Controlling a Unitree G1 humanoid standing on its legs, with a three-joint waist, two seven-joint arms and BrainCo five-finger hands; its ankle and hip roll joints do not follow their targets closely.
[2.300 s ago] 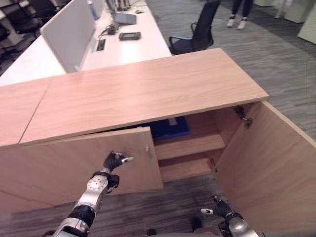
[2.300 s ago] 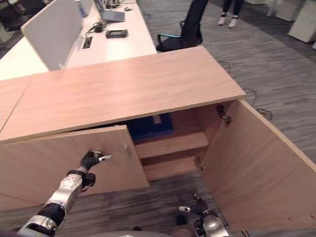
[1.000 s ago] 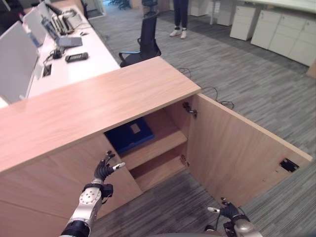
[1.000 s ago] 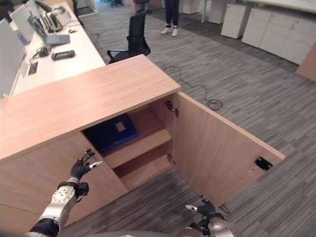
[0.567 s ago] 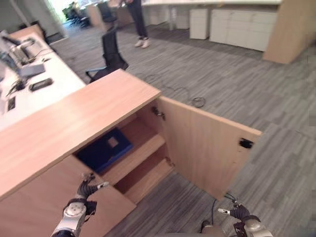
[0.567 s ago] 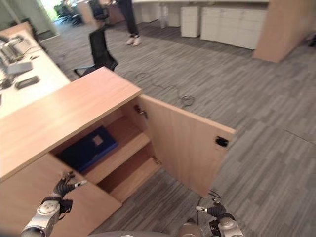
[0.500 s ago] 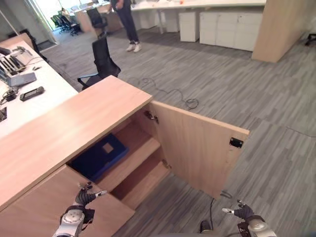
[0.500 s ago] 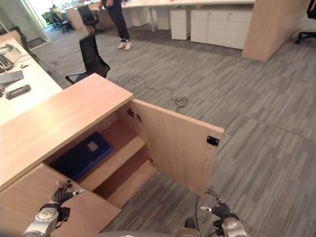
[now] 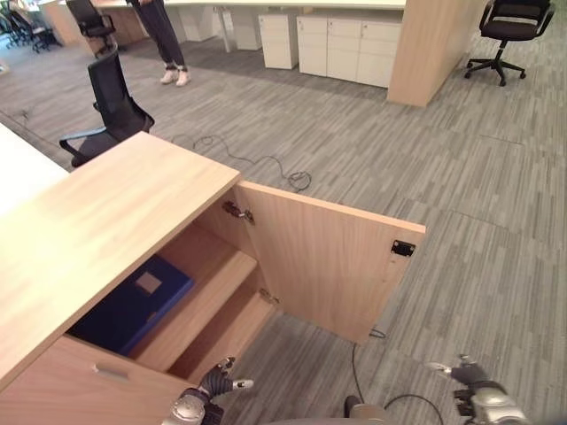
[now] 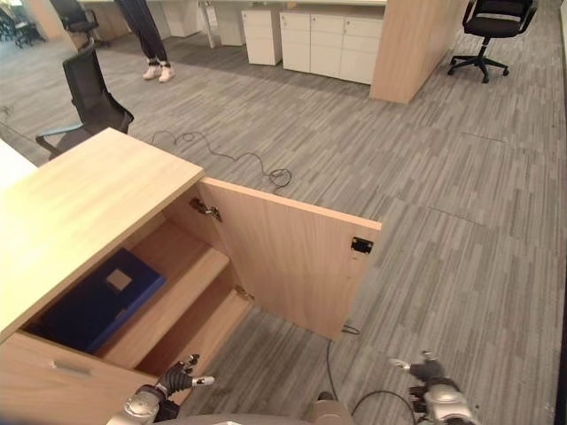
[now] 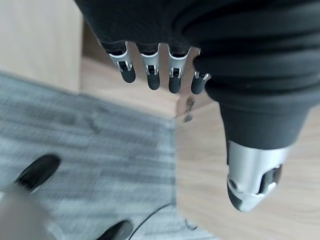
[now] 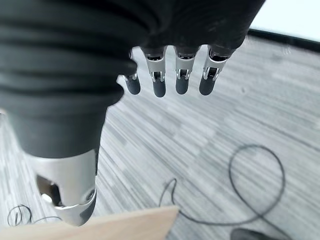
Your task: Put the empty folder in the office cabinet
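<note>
Nearest, the left hand hangs low before the cabinet's lower shelf, fingers straight and holding nothing; the right hand hovers over the carpet at the near right, fingers likewise relaxed and empty. Farther left, the folder, flat, dark blue with a pale square label, lies on the upper shelf inside the office cabinet, whose right door stands wide. Beyond, a black chair and a person's legs.

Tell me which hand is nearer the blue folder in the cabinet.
Left. The left hand hangs low in front of the cabinet, just below the shelf holding the blue folder. The right hand hangs over the carpet, in front of the open door.
</note>
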